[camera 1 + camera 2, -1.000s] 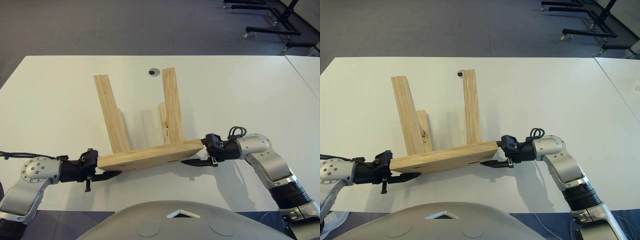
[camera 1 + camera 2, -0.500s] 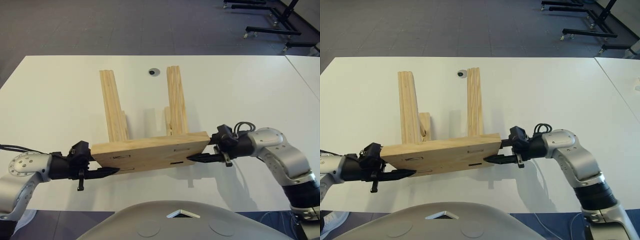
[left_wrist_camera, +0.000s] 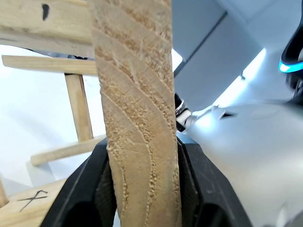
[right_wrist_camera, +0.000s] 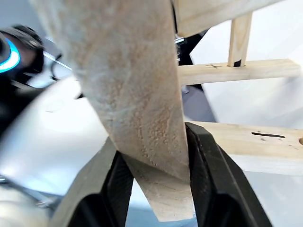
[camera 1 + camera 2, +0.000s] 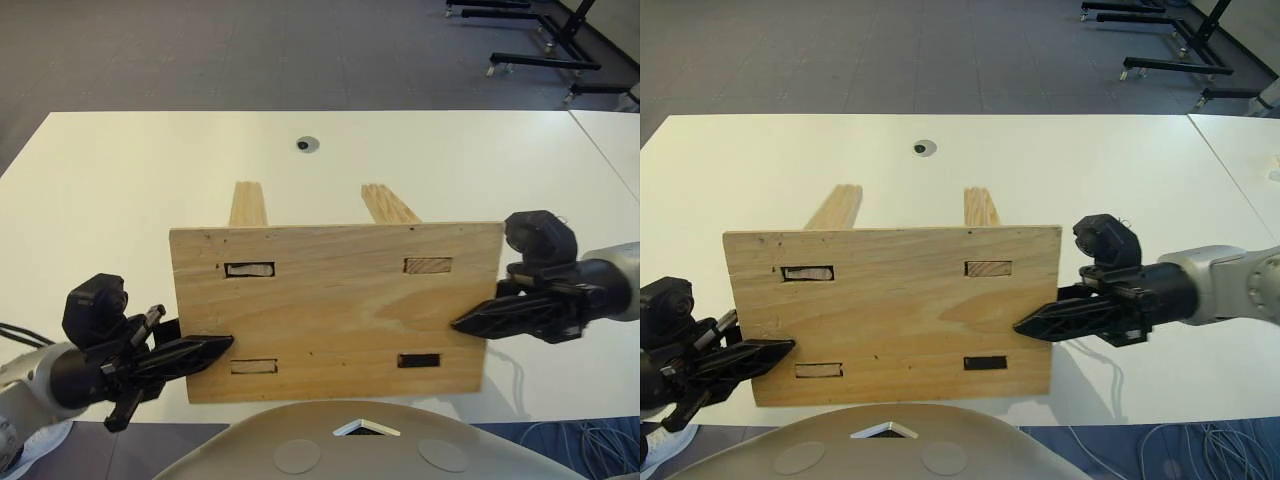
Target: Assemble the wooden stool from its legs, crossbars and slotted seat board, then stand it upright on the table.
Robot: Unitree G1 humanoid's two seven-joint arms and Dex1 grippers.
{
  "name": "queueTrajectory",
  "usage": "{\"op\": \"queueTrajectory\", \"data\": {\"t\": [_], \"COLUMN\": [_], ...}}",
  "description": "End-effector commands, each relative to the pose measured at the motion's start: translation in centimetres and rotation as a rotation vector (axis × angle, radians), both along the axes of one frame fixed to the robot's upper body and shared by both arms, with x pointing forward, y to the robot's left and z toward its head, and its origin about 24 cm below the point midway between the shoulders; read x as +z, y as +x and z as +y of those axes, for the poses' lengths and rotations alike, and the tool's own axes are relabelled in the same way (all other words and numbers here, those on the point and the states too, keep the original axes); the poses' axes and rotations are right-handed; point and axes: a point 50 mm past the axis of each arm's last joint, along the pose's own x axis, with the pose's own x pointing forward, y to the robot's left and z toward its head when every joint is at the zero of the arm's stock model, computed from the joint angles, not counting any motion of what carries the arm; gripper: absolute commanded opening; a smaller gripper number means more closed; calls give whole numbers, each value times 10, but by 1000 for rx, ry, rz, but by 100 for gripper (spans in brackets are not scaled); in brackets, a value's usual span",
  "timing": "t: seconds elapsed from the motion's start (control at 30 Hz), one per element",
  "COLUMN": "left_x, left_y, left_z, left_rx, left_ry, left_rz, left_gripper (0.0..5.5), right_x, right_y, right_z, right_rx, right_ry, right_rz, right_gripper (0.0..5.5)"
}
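The pale plywood seat board (image 5: 335, 305) with four rectangular slots was held between the two claws, its broad upper face turned up toward the head camera. A second before, it had been seen almost edge-on with the legs stretched away over the desk. Half a second before, it had been tipped only partway. Since then it had been rotated further and brought higher and nearer. Of the light wooden legs, only two lower ends (image 5: 248, 203) (image 5: 390, 205) were seen, past the board's far edge and slanting down toward the white desk (image 5: 120, 180). Whether the feet touched the desk could not be told. The black two-fingered left claw (image 5: 215, 347) was closed on the board's left edge. The black right claw (image 5: 470, 322) was closed on the right edge, and in both wrist views the board's end grain was seen clamped between the fingers. Thin wooden crossbars (image 3: 78, 106) (image 4: 236, 71) were seen under the board, joined to the legs. Three slots were filled with pale wood, and the near right one looked dark. A small dark round grommet (image 5: 307, 144) lay in the desk beyond the stool.
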Motion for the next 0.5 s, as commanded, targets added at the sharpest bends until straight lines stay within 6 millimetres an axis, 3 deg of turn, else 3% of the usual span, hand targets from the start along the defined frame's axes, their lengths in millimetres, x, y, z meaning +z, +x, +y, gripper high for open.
{"op": "queueTrajectory", "data": {"t": [0.03,0.3,0.4,0.5], "left_x": [31,17,10,5], "left_y": [-12,4,12,20], "left_z": [-18,1,6,10], "left_rx": [34,284,310,316], "left_ry": [-191,-233,-237,-226], "left_rz": [23,46,74,97], "left_gripper": [154,154,202,257], "right_x": [26,2,13,5], "right_y": [-17,27,14,17], "right_z": [-9,-3,-15,-18], "right_rx": [159,123,93,55], "right_ry": [121,155,159,174], "right_rz": [445,549,613,614], "right_gripper": [148,151,159,159]}}
